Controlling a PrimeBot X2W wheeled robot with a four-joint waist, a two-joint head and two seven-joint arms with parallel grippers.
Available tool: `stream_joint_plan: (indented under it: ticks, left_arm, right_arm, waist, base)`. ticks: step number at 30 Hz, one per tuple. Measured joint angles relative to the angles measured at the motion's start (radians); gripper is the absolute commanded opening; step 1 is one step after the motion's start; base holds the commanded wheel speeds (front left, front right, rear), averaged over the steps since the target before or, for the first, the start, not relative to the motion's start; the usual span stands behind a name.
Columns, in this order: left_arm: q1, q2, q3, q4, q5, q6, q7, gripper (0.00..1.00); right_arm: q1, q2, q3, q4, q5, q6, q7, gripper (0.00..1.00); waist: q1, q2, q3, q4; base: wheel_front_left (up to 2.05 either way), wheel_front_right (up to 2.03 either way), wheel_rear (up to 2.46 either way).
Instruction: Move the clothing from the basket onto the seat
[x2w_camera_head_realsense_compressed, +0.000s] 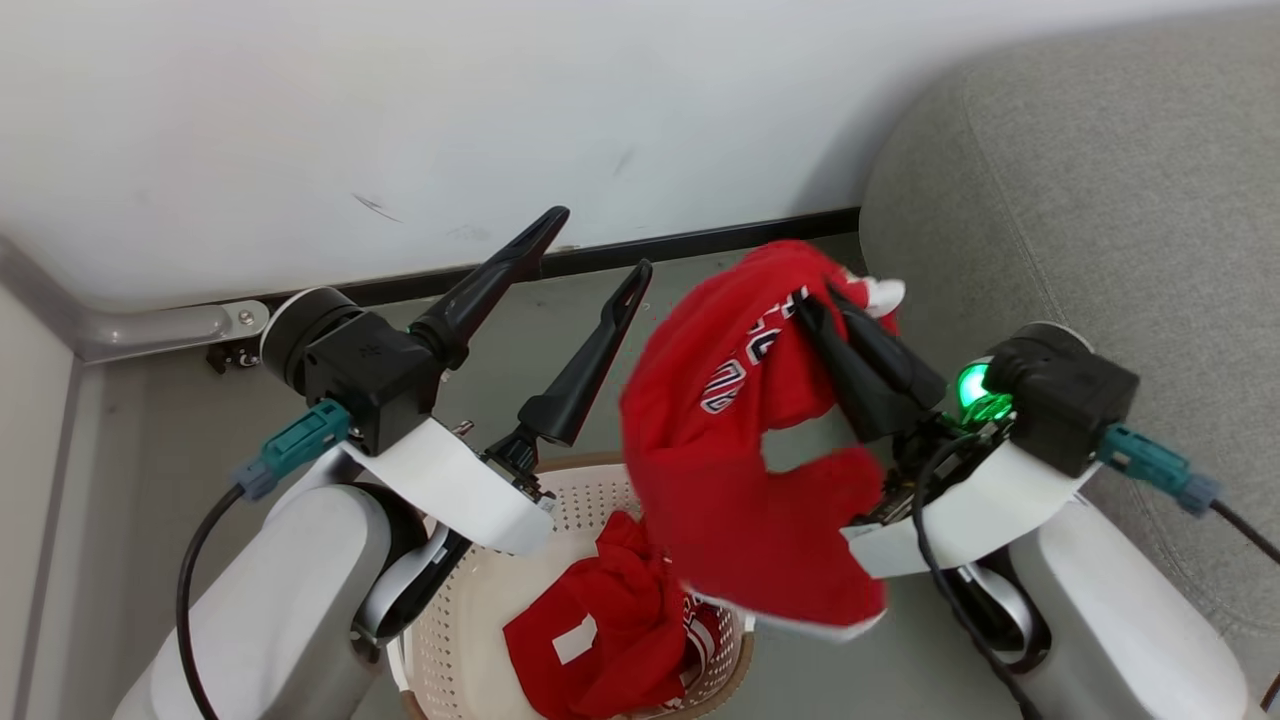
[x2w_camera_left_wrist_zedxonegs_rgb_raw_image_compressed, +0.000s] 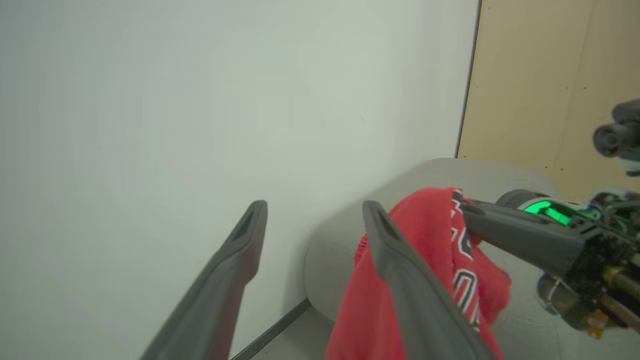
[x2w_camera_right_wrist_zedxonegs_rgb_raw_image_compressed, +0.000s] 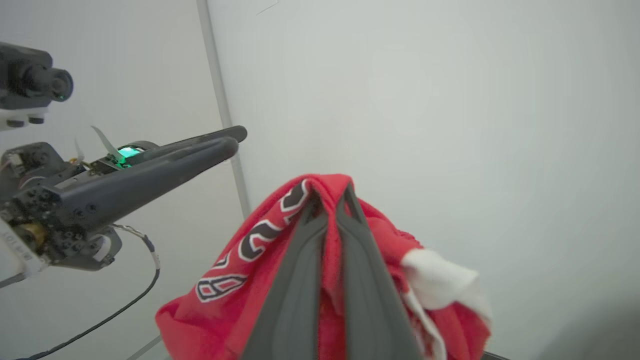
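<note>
A red jersey (x2w_camera_head_realsense_compressed: 745, 440) with navy-and-white lettering hangs in the air above the basket (x2w_camera_head_realsense_compressed: 470, 610), pinched near its top by my right gripper (x2w_camera_head_realsense_compressed: 815, 300), which is shut on it. The right wrist view has the same jersey (x2w_camera_right_wrist_zedxonegs_rgb_raw_image_compressed: 250, 270) draped over that gripper's closed tips (x2w_camera_right_wrist_zedxonegs_rgb_raw_image_compressed: 330, 192). My left gripper (x2w_camera_head_realsense_compressed: 598, 243) is open just left of the jersey, with nothing between its fingers; the left wrist view shows it (x2w_camera_left_wrist_zedxonegs_rgb_raw_image_compressed: 315, 215) spread wide beside the jersey (x2w_camera_left_wrist_zedxonegs_rgb_raw_image_compressed: 425, 260). A second red garment (x2w_camera_head_realsense_compressed: 610, 630) lies in the basket. The grey seat (x2w_camera_head_realsense_compressed: 1100, 200) is at the right.
A white wall (x2w_camera_head_realsense_compressed: 400, 120) with a dark baseboard (x2w_camera_head_realsense_compressed: 700, 240) runs behind the basket. A grey rail (x2w_camera_head_realsense_compressed: 150, 325) sits at the left on the grey floor (x2w_camera_head_realsense_compressed: 150, 450). A tan panel (x2w_camera_left_wrist_zedxonegs_rgb_raw_image_compressed: 550, 75) stands beyond the seat.
</note>
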Motion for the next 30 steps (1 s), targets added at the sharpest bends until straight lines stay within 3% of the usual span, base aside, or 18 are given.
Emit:
stream_joint_plan:
  ticks: [16,30]
  left_arm:
    - [0.038,0.022,-0.013,0.014,-0.013,-0.006,-0.001,1.0]
    - [0.039,0.038,-0.04,0.015,-0.008,-0.022,-0.001,1.0]
  right_arm:
    - [0.059,0.036,-0.184,-0.109,-0.027,0.0,0.0,0.0]
    - [0.113,0.043,-0.275,-0.17,-0.066,0.0,0.0,0.0]
  waist:
    - [0.0,0.0,0.026,-0.074]
    - [0.0,0.0,0.053,-0.167]
  base:
    - [0.0,0.0,0.0]
    - [0.0,0.0,0.0]
